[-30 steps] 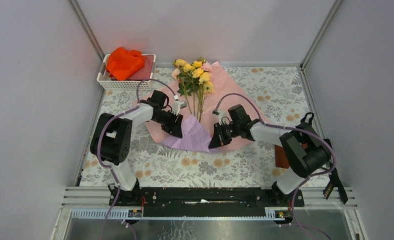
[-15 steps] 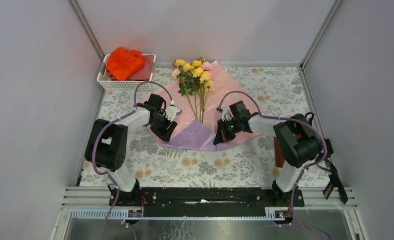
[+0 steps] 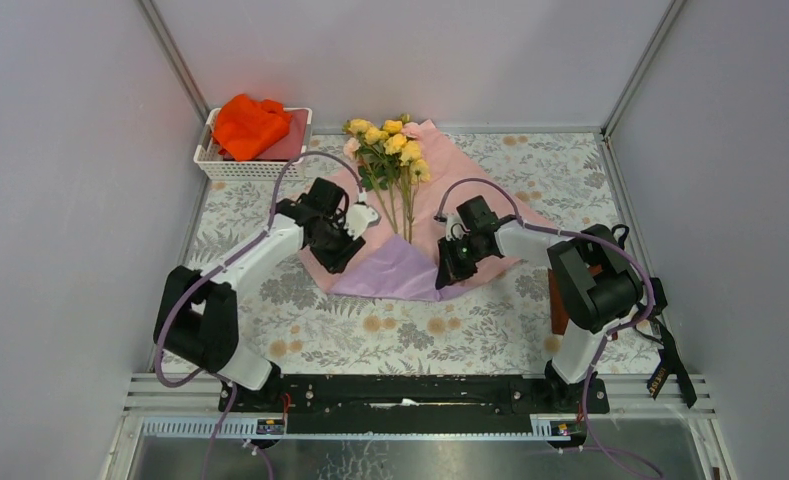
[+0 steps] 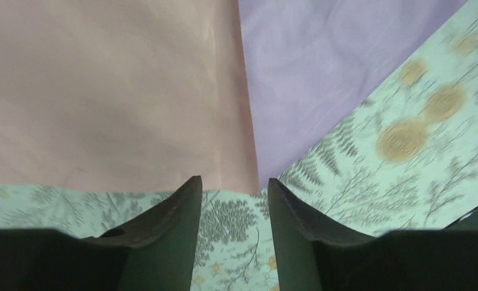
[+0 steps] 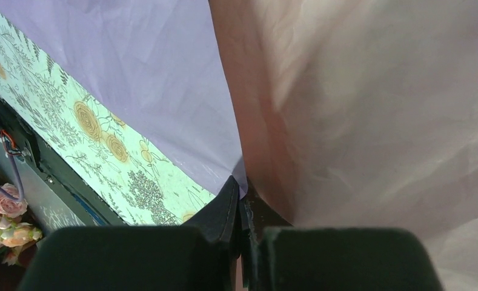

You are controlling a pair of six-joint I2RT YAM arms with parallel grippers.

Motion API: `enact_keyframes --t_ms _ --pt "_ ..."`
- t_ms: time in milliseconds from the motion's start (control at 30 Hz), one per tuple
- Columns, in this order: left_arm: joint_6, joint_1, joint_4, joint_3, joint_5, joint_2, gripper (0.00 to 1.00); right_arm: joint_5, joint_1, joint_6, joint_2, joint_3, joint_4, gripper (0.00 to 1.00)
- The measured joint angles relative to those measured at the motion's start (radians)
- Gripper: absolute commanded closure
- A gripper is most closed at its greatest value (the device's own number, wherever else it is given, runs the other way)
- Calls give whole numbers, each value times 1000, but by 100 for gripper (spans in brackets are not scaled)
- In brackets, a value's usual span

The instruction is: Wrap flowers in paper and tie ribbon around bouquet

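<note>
Table: a tabletop under a pale green cloth printed with ferns and tan blossoms [image 3: 410,330], walled in by grey panels, carries the whole scene.
Paper: a large thin sheet of wrapping paper, pale pink on the upper face and lavender where its near part is turned over [image 3: 390,272], lies at the middle of the table between the two arms.
Flowers: a small bunch of yellow and pink rose-like blooms on thin green stems [image 3: 388,145] rests on the pink face, heads toward the far wall, stem ends reaching the lavender fold.
Basket: a white slotted plastic basket [image 3: 255,168] stands in the far left corner, a crumpled orange cloth [image 3: 248,122] inside it.
Left gripper: the black two-finger pincer [image 4: 232,185] hangs over the sheet's left near edge, fingers parted with bare tablecloth showing between them, holding nothing.
Right gripper: the matching pincer [image 5: 241,189] is pinched tight on the sheet's right near edge, where lavender meets pink, and the pink face drapes up beside it.
Pad: a brown square pad [image 3: 558,310] shows partly behind the right arm.
Ribbon: a narrow black ribbon [image 3: 670,365] hangs at the table's right near corner, well apart from the paper.
</note>
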Motion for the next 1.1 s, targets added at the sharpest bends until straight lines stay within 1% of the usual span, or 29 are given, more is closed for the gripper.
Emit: enact_keyframes --t_ms 100,167,267,400,467,533,567,700,767,800,833,933,1000,1100 --pt "-6 -42 9 78 14 -17 59 2 0 3 0 0 -18 90" --pt "-10 -102 42 74 28 -5 61 5 -1 9 0 0 -24 84" --pt "-24 -159 85 49 42 63 65 29 -1 21 0 0 -38 79" --pt "-40 -170 125 39 34 190 66 75 -2 34 -15 0 -64 69" --pt "-43 -168 145 16 30 210 66 121 -6 36 -45 -2 -89 67" --pt "-48 -167 160 2 31 199 66 180 -12 37 -89 -4 -119 69" --pt "-49 -167 164 -2 31 197 66 227 -16 40 -121 -4 -137 71" --pt "-54 -165 195 -32 35 175 66 385 6 49 -222 -2 -184 86" --pt "-56 -165 209 -43 37 167 66 409 55 55 -262 0 -178 92" --pt "-56 -165 211 -46 37 165 66 386 81 66 -275 -3 -156 96" --pt "-57 -165 216 -48 38 163 66 341 102 92 -288 -18 -100 98" --pt "-57 -165 218 -51 39 161 66 196 133 178 -289 -80 78 100" --pt "-57 -165 218 -51 39 161 66 114 132 228 -238 -105 164 100" --pt "-56 -165 222 -56 38 157 65 57 122 266 -143 -132 232 100"
